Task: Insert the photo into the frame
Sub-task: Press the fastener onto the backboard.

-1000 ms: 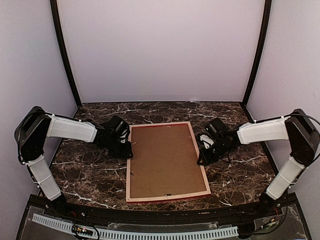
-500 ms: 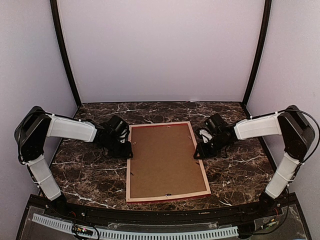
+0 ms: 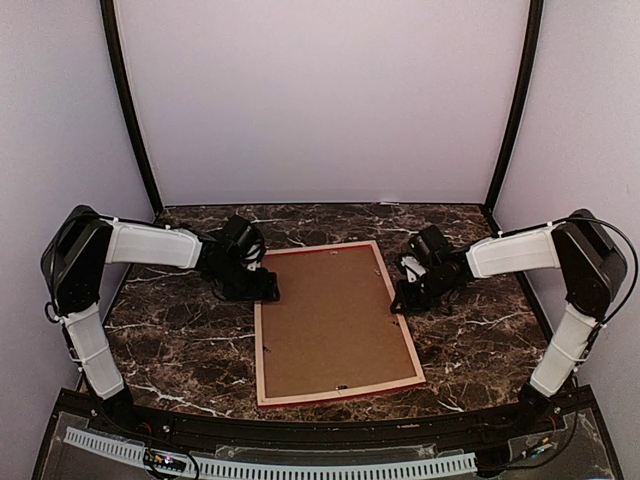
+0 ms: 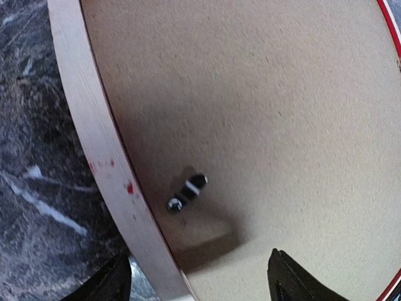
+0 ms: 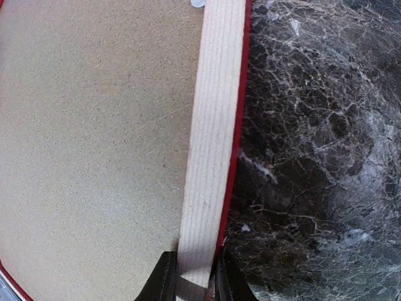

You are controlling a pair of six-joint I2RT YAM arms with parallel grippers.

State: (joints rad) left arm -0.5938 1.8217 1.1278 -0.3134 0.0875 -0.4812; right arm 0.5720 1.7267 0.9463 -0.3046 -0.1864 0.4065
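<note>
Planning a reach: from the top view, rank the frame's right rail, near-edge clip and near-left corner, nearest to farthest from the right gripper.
From the right gripper:
1. Frame's right rail, between its fingers.
2. Near-edge clip, toward the view's bottom.
3. Near-left corner, diagonally across.

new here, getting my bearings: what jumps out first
The frame lies back-up in the middle of the table, brown backing board showing. The right gripper pinches its right rail between its fingers; the left gripper hangs open astride the left rail, beside a turn clip.
</note>
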